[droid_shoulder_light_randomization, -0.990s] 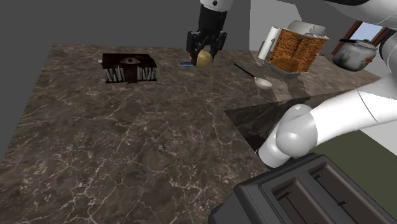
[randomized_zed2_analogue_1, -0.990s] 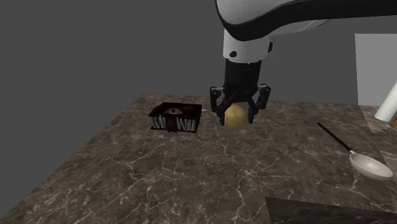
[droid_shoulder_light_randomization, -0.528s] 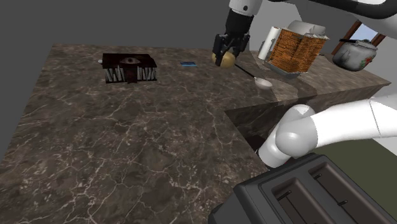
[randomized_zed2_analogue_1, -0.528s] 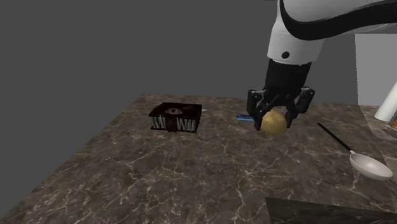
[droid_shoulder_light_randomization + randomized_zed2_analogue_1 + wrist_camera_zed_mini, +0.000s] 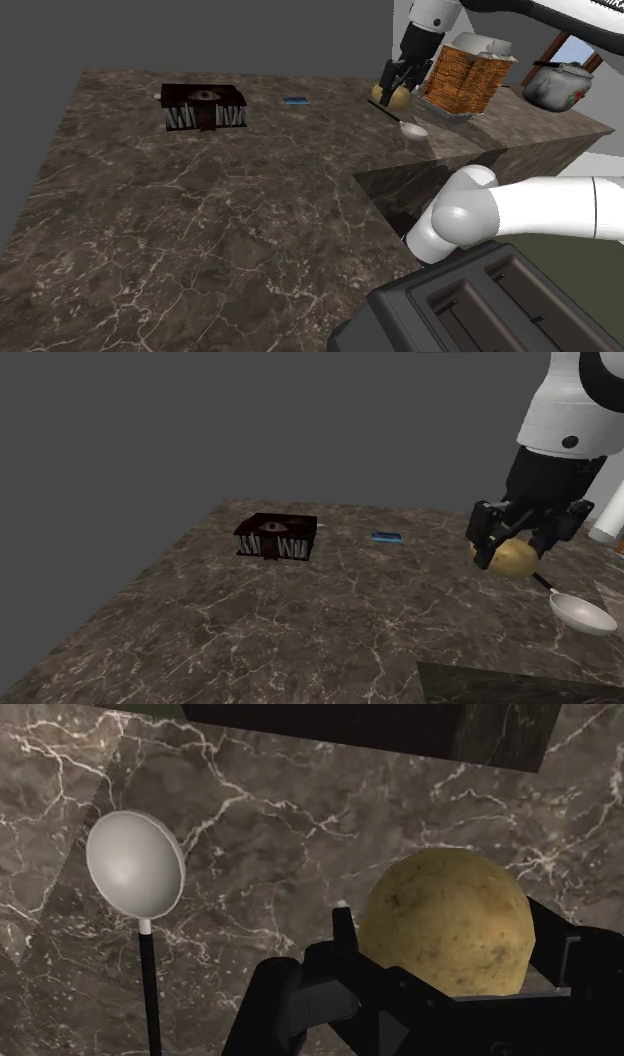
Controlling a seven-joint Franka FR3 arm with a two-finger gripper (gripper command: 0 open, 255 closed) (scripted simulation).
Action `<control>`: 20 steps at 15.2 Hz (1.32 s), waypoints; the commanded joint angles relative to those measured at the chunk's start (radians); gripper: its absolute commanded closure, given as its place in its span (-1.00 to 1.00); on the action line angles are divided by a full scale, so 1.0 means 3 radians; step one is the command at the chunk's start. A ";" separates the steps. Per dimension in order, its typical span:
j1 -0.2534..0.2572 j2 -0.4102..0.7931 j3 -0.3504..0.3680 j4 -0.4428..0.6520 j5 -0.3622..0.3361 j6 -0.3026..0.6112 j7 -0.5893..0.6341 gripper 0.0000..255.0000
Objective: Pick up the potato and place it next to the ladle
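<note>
One potato (image 5: 515, 559), clasped in the gripper (image 5: 520, 548), hangs close by the ladle (image 5: 580, 612).
The shoulder view gives us a toaster (image 5: 480, 300) by the stand and a kettle (image 5: 555, 85) beyond the counter (image 5: 200, 230). The second exterior view gives us the potato from the side, over the ladle's handle. The wrist view gives us the ladle's pale bowl from above, near the potato. We see the fingers (image 5: 555, 959) spread to the potato's width and clenched on its two sides.
</note>
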 commanded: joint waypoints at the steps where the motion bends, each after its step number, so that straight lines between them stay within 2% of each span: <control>1: -0.0043 -0.0114 -0.0136 -0.0052 -0.0112 -0.0053 -0.0142 1.00; 10: -0.0251 -0.0554 -0.0778 -0.0104 -0.0697 -0.0348 -0.0800 1.00; 20: -0.0401 -0.0697 -0.1529 0.0184 -0.1406 -0.0548 -0.1580 1.00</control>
